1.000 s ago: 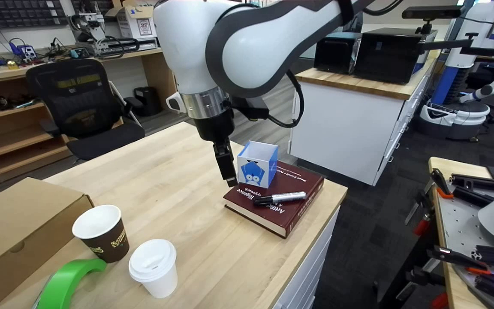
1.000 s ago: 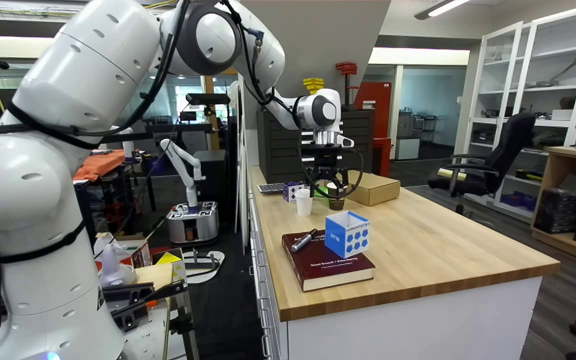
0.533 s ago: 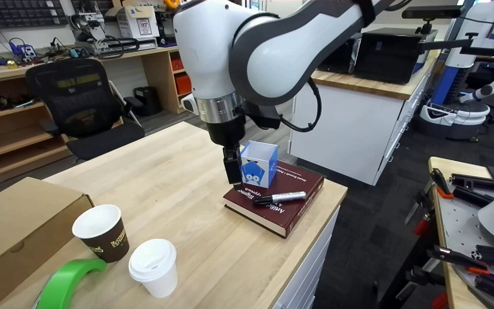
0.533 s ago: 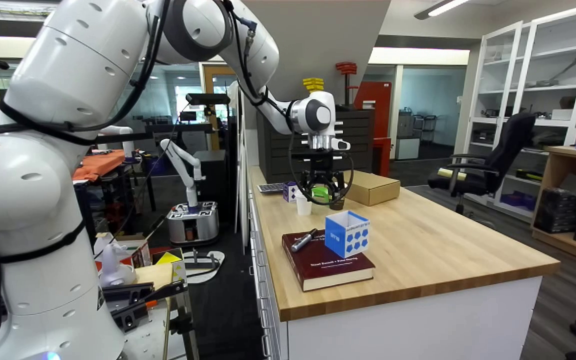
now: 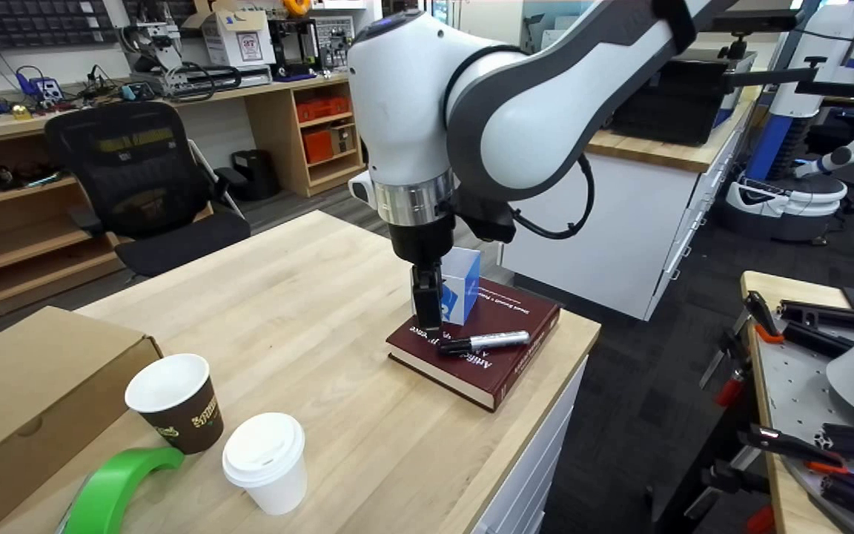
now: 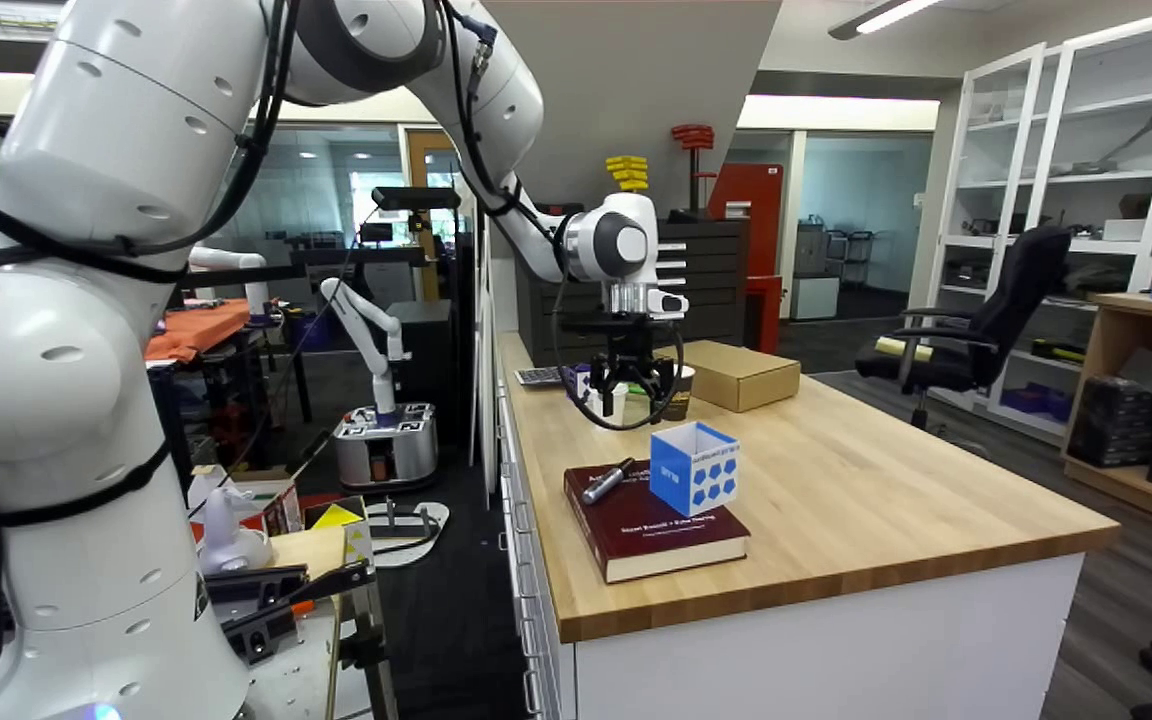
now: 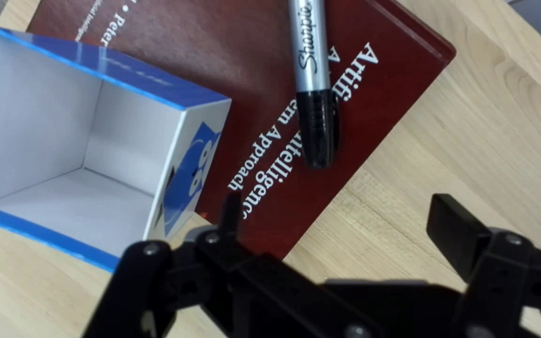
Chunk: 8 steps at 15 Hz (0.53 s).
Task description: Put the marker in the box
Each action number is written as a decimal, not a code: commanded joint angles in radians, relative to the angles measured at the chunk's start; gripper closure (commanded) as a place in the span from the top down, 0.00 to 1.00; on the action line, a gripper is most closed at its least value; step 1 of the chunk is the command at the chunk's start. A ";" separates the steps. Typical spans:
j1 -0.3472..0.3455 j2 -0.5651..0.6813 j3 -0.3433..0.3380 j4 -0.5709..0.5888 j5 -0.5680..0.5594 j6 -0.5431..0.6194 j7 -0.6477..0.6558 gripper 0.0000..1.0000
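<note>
Running along the silver barrel of the marker (image 7: pixel 312 80), the word "Sharpie" is plain in the wrist view. The marker lies on a maroon book (image 7: pixel 256 61), its black cap nearest the fingers (image 7: pixel 458 234), and hides part of the white title; "Artifi", "ntelligenc", "ern Approach" and the name "Peter" can be made out.

On the same book, beside the marker and apart from it, the blue and white box (image 7: pixel 132 136) stands upright, open at the top. A side bears a blue figure with round eyes; in an exterior view the box (image 6: pixel 714 480) also shows blue pentagons below lettering too small to read.

The fingers are spread wide, book and pale wood visible in the gap.

The table (image 5: pixel 308 334) is pale wood over white drawers (image 5: pixel 538 463). On it stand a brown cup (image 5: pixel 193 426) with blurred yellowish print, a white lidded cup (image 5: pixel 271 460), a green curved object (image 5: pixel 117 482) and a brown cardboard box (image 5: pixel 41 363). Beyond are a black mesh chair (image 5: pixel 141 170) and a wooden workbench (image 5: pixel 271 137).

Only in an exterior view do a grey keypad-like item (image 6: pixel 538 376) and a white shelved cabinet (image 6: pixel 1101 177) show. In an exterior view the fingers (image 5: pixel 428 300) cover much of the box, while the wrist view looks down onto its white inner walls and bottom.
</note>
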 commanded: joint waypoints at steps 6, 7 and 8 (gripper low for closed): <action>-0.040 -0.109 0.012 -0.190 0.088 0.093 -0.013 1.00; -0.045 -0.110 0.013 -0.202 0.101 0.108 -0.020 1.00; -0.049 -0.109 0.015 -0.213 0.113 0.125 -0.026 1.00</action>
